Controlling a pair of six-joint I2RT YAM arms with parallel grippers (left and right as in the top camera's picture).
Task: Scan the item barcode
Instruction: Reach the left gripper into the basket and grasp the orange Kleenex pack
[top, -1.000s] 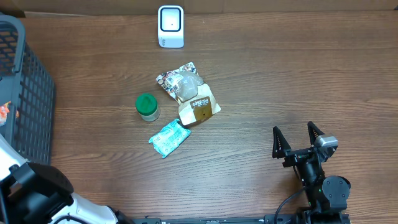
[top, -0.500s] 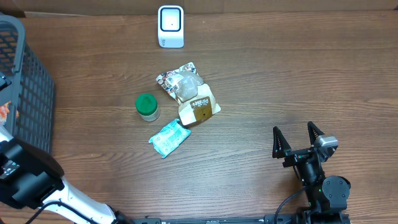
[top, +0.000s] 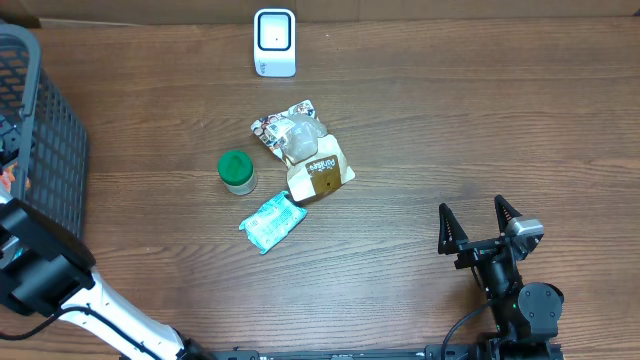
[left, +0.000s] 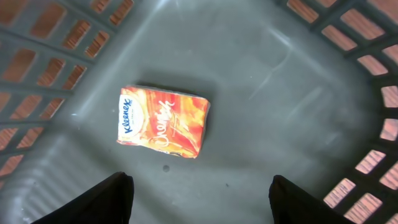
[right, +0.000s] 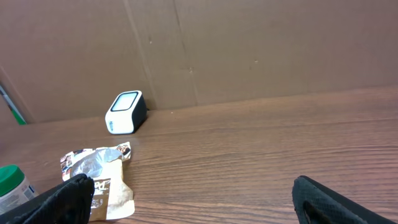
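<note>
One shift: swung left hand (left: 202, 205) into basket (left: 311, 112), spread wide and empty, tissues (left: 165, 122) just beyond its tips. Looks ready for pickup.

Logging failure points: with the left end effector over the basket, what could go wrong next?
The flat orange Kleenex tissue pack may slip from the open left end effector. The grey lattice plastic basket walls could catch the arm. No barcode shows on top, so the white box-shaped scanner may miss it.
</note>
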